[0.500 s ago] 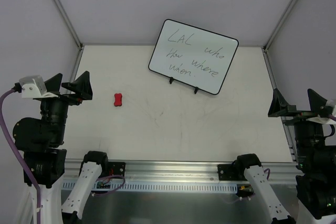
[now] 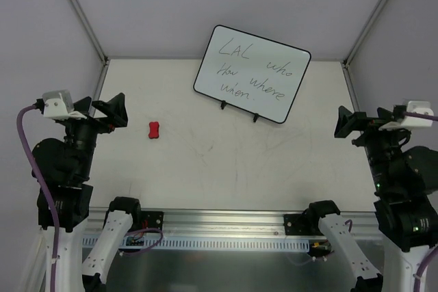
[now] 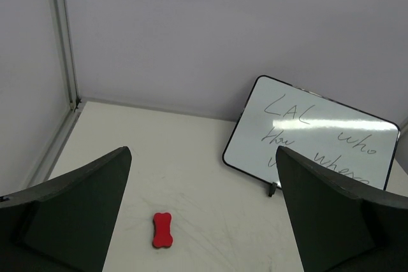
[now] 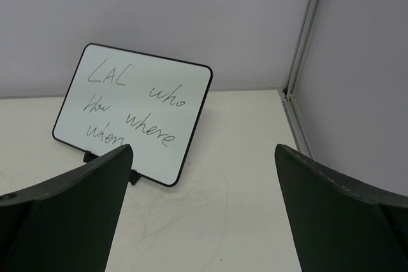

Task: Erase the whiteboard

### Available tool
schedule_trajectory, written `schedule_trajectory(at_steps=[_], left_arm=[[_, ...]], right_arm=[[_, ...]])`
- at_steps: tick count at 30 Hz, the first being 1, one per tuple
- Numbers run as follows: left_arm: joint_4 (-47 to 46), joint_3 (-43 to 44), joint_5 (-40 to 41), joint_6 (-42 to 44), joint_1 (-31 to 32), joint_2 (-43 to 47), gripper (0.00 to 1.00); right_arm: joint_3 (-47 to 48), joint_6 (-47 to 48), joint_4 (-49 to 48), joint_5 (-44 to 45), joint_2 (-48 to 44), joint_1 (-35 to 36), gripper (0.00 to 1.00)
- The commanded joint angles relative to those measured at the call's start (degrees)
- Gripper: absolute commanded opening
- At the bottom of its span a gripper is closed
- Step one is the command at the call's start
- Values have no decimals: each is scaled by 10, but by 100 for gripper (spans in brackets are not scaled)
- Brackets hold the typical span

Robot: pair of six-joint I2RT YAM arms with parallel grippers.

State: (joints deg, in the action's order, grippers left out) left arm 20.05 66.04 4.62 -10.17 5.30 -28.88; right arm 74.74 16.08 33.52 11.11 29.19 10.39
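Observation:
The whiteboard (image 2: pixel 251 73) stands tilted on two small black feet at the back of the table, with black handwritten words on it. It also shows in the left wrist view (image 3: pixel 312 135) and the right wrist view (image 4: pixel 134 114). A small red bone-shaped eraser (image 2: pixel 155 130) lies on the table left of centre, also in the left wrist view (image 3: pixel 162 230). My left gripper (image 2: pixel 101 112) is open and empty, raised at the left edge, left of the eraser. My right gripper (image 2: pixel 357 125) is open and empty, raised at the right edge.
The white table (image 2: pixel 226 169) has grey walls on three sides and metal corner posts (image 2: pixel 81 13). An aluminium rail (image 2: pixel 226 223) runs along the near edge with both arm bases on it.
Both arms have swung a little inward: the left gripper moved slightly right, the right gripper moved left and turned. The eraser and the whiteboard have not moved.

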Motion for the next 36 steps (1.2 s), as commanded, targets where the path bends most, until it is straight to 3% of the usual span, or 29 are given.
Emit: schedule_trajectory(at_steps=[1, 6, 13, 22, 28, 36], left_arm=[[5, -27, -10, -21, 4, -20, 99], [21, -71, -30, -46, 4, -32, 99], [51, -135, -35, -56, 4, -60, 99], [65, -185, -40, -71, 4, -76, 99], [68, -198, -35, -80, 4, -71, 99], [74, -202, -33, -89, 4, -53, 99]], right_arm=[[0, -31, 36, -36, 56, 5, 99], [-28, -59, 63, -131, 129, 6, 99], [-127, -160, -26, -150, 253, 23, 99], [-166, -242, -165, 78, 451, 175, 96], [-101, -293, -199, 130, 601, 209, 84], [-37, -375, -199, 171, 711, 228, 71]])
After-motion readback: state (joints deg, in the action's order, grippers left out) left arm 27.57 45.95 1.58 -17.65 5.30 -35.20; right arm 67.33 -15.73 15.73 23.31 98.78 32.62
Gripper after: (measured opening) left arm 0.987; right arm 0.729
